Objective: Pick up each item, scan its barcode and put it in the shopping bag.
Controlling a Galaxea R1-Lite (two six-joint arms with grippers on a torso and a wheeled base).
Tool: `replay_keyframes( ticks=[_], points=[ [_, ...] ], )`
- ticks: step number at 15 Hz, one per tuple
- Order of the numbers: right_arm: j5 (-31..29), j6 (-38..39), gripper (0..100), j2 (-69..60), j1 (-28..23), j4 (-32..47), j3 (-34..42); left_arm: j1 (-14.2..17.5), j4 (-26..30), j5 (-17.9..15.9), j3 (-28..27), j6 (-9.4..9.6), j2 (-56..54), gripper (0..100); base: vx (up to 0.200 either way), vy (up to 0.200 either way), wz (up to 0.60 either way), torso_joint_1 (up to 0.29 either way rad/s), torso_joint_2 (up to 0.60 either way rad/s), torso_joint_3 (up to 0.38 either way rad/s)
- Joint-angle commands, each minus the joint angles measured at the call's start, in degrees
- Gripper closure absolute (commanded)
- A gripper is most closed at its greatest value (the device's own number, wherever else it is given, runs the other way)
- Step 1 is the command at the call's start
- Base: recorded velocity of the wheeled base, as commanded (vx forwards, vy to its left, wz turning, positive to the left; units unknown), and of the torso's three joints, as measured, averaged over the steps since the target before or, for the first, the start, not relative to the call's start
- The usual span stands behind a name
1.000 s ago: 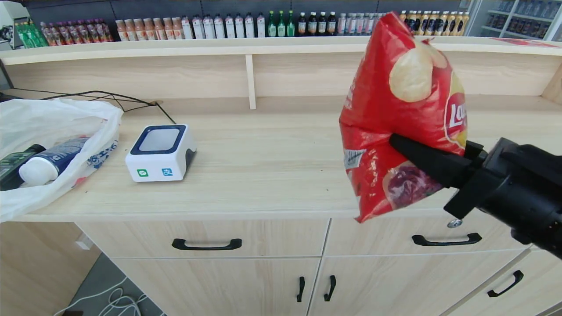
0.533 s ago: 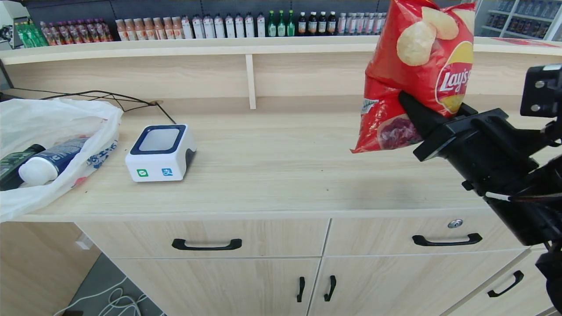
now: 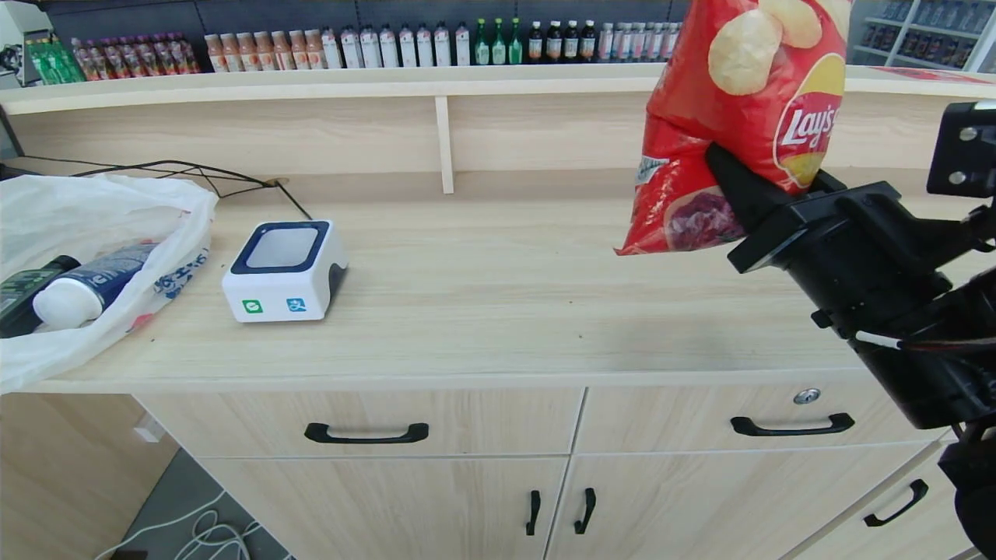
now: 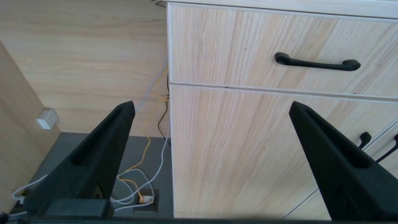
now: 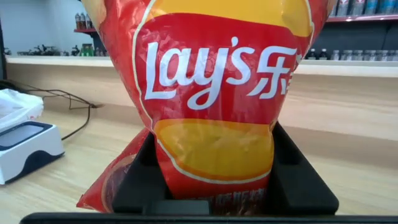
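Right claw (image 3: 739,183) clenched on chip bag (image 3: 747,93), held upright above bench (image 3: 482,280), right side. Left claw (image 4: 211,155) spread wide, low beside drawer fronts (image 4: 249,50). Scanner (image 3: 285,268) on bench; shopping bag (image 3: 101,202) lying at left end.

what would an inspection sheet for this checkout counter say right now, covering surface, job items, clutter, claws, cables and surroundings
surface: light wooden counter, bare between the scanner and the right arm
job's things: red chip bag held upright above the counter's right side; white scanner left of centre, window up; shopping bag lying at the left edge, holding a blue bottle and a dark container
clutter: nothing seen
claws: right claw shut on the chip bag's lower part; left claw open, empty, low in front of the cabinet
cables: black cables run behind the scanner; white cables on the floor
surroundings: bottle shelf behind; drawers below
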Motion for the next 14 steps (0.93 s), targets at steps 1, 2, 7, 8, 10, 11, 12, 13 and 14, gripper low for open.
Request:
replay_keyframes(
  ticks=[1,2,7,8,10,11,12,13,14],
  points=[
    [-0.04,0.44,100,0.24,0.11,0.01,-0.67,-0.06,0.01,0.01,0.0,0.01,-0.02,0,0.0,0.0,0.0,0.0,0.0,0.0],
    [-0.04,1.15,100,0.24,0.11,-0.08,-0.58,0.02,0.01,0.01,0.0,0.01,-0.02,0,0.0,0.0,0.0,0.0,0.0,0.0],
    [-0.04,1.24,100,-0.55,0.11,-0.08,-0.49,-0.06,0.01,0.01,0.0,-0.07,-0.02,0,0.0,0.0,0.0,0.0,0.0,0.0],
    [0.05,1.24,100,-0.64,0.11,-0.08,-0.58,-0.06,0.01,0.01,0.0,-0.07,-0.02,0,-0.2,0.0,0.0,0.007,0.0,-0.002],
    [0.05,1.24,100,-0.64,0.2,-0.17,-0.58,-0.06,0.01,0.01,0.0,-0.07,-0.02,0,-0.2,0.0,0.0,0.0,0.0,0.002],
    [0.13,1.24,100,-0.73,0.2,-0.17,-0.49,0.02,0.01,0.01,0.0,-0.07,-0.02,0,0.0,0.0,0.0,0.0,0.0,0.0],
    [0.13,1.32,100,-0.73,0.2,-0.43,-0.49,0.02,0.01,0.01,0.0,-0.07,-0.02,0,0.0,0.0,0.0,0.0,0.0,0.0],
    [0.22,1.32,100,-0.73,0.29,-0.43,-0.41,0.02,-0.07,0.01,0.0,-0.07,-0.02,0,0.0,0.0,0.0,0.0,0.0,0.0],
    [0.22,1.32,100,-0.73,0.29,-0.43,0.03,0.02,-0.07,0.01,0.0,-0.16,-0.02,0,0.0,0.0,0.0,0.0,0.0,0.0]
  ],
)
